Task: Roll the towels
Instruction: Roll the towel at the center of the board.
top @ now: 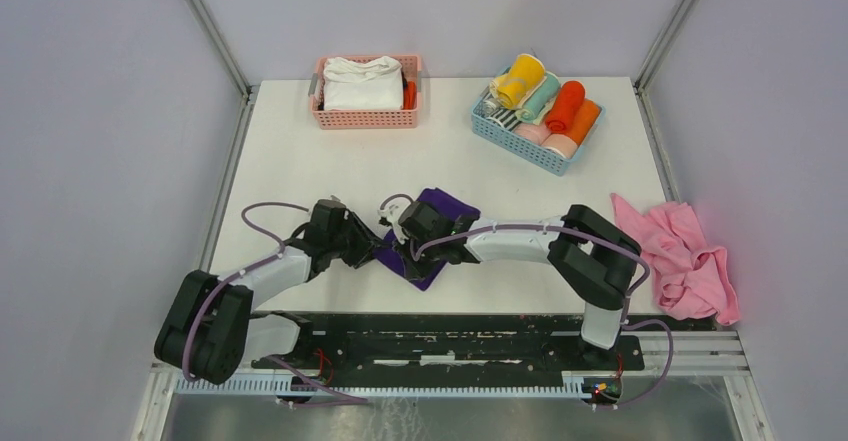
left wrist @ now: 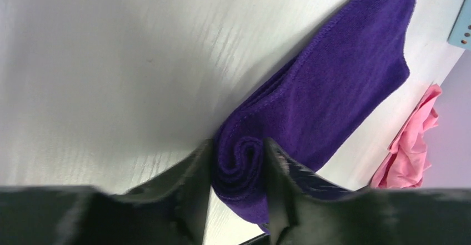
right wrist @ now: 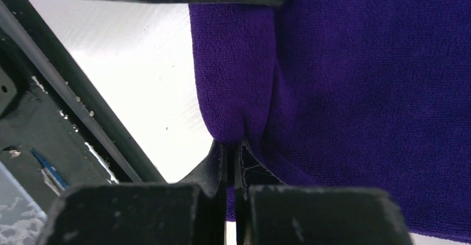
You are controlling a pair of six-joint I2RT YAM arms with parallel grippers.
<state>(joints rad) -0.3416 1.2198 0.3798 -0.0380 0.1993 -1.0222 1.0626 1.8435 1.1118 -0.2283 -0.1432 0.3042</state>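
The dark purple towel (top: 448,204) lies near the table's front middle, its near end wound into a roll (left wrist: 244,161) and the rest flat (right wrist: 361,89). My left gripper (top: 375,248) (left wrist: 237,151) holds that rolled end, one finger pressed against each side of the spiral. My right gripper (top: 405,244) (right wrist: 232,144) comes from the opposite side, jaws shut, with the cloth puckered into the tips at the crease beside the roll. A yellow towel (top: 520,79) with white marks sits rolled in the blue basket.
A blue basket (top: 530,148) of several rolled cloths stands at the back right. A pink basket (top: 366,117) with white cloths stands at the back left. A pale pink cloth (top: 680,256) (left wrist: 411,145) lies crumpled at the right edge. The black base rail (right wrist: 66,106) runs close in front of the right gripper.
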